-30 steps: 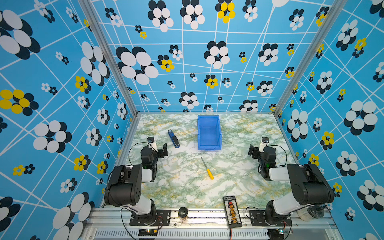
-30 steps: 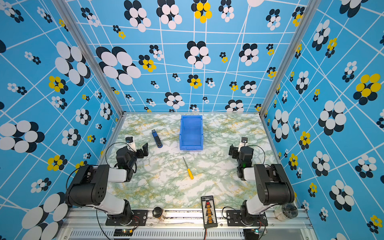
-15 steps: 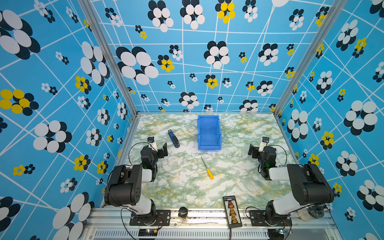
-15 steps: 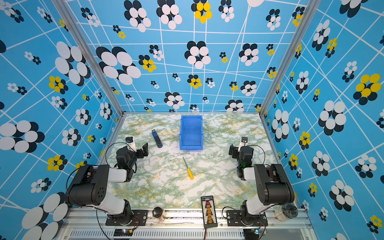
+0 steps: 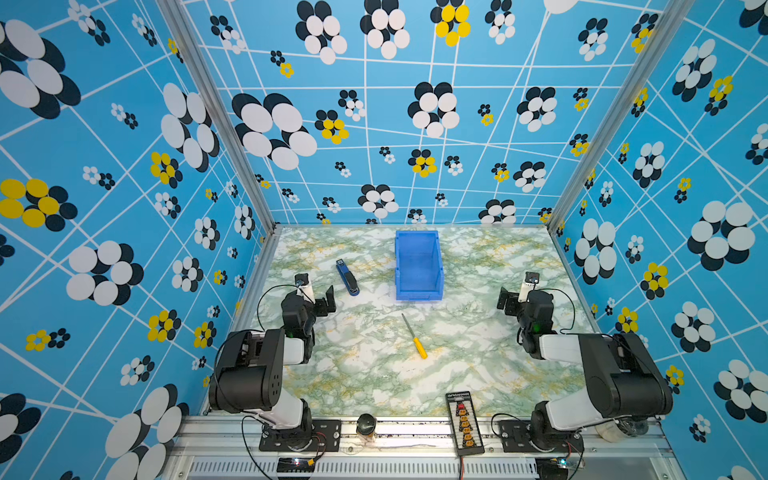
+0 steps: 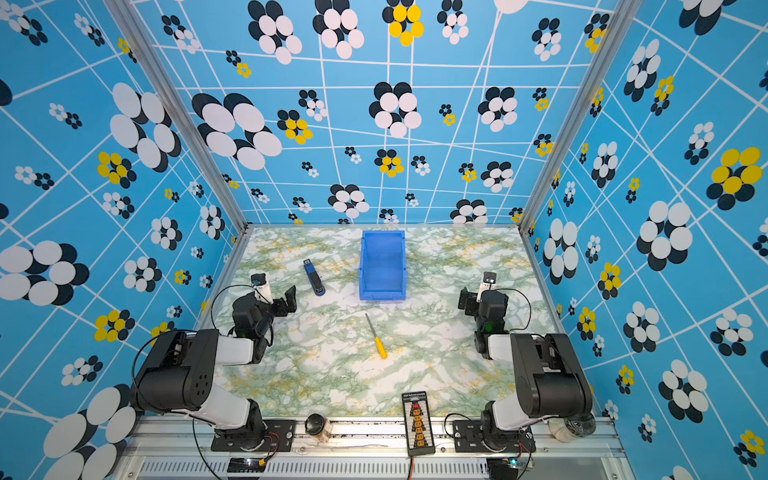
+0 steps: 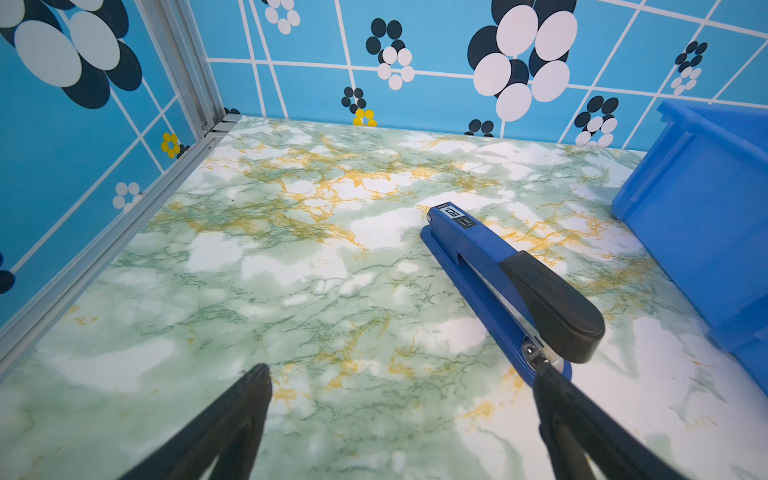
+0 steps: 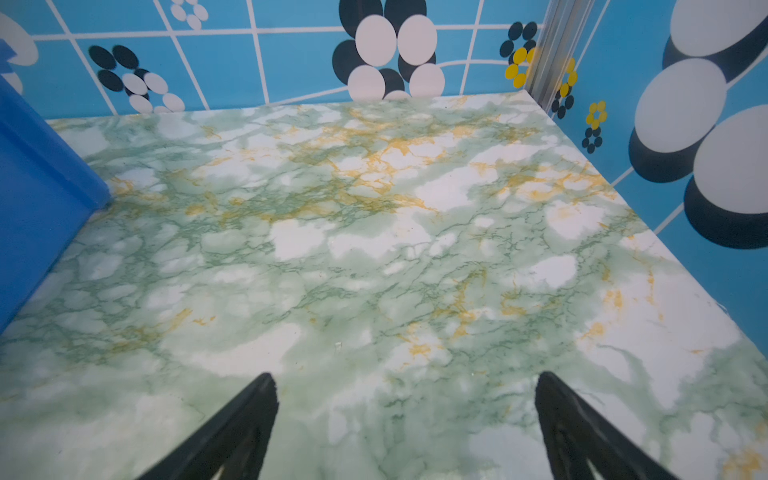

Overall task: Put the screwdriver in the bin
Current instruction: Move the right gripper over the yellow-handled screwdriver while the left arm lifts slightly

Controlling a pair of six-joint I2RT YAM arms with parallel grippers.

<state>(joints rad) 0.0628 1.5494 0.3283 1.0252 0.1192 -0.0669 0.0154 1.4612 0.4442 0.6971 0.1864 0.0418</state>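
In both top views the screwdriver (image 5: 413,336) lies at the centre, below the bin (image 5: 417,296), apart from it. The left gripper (image 7: 401,370) and the right gripper (image 8: 405,378) stand wide, holding nothing.

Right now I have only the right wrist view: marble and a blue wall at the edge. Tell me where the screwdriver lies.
Observer: In both top views the screwdriver lies flat on the table, in front of the low lip of the bin, not touching it.
Operator: Give me its heading.
Observer: Its yellow handle points toward the arms' bases and its shaft tip toward the bin.
Operator: Report the left gripper.
Observer: The left gripper is open and empty, close beside a blue stapler.
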